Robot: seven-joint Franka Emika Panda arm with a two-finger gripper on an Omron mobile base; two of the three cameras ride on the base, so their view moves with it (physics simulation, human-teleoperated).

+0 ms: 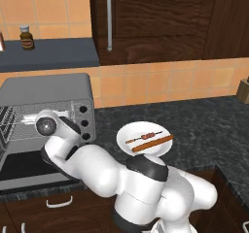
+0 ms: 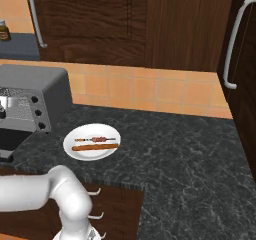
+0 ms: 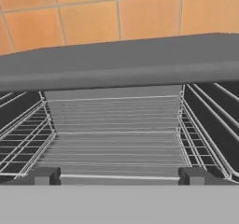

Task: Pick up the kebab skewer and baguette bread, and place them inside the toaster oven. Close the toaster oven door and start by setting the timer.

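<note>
The toaster oven (image 1: 48,91) (image 2: 35,84) stands at the left of the dark counter, and the toaster oven door (image 1: 24,171) lies folded down flat in front of it. In the hand view my gripper (image 3: 120,176) is open just outside the oven mouth, facing the wire racks (image 3: 114,139), with nothing between its fingertips (image 3: 46,175). To the oven's right, a white plate (image 1: 127,131) (image 2: 70,149) holds both foods. The kebab skewer (image 1: 144,137) (image 2: 95,139) lies beside the baguette bread (image 1: 152,143) (image 2: 95,146). My arm reaches left, away from the plate.
Three black knobs (image 1: 83,123) (image 2: 39,113) run down the oven's right side. A brown jar (image 1: 26,37) (image 2: 4,31) stands on a shelf above. Dark wood cabinets with long handles (image 1: 109,18) hang behind. A cardboard box (image 1: 243,91) sits at the far right.
</note>
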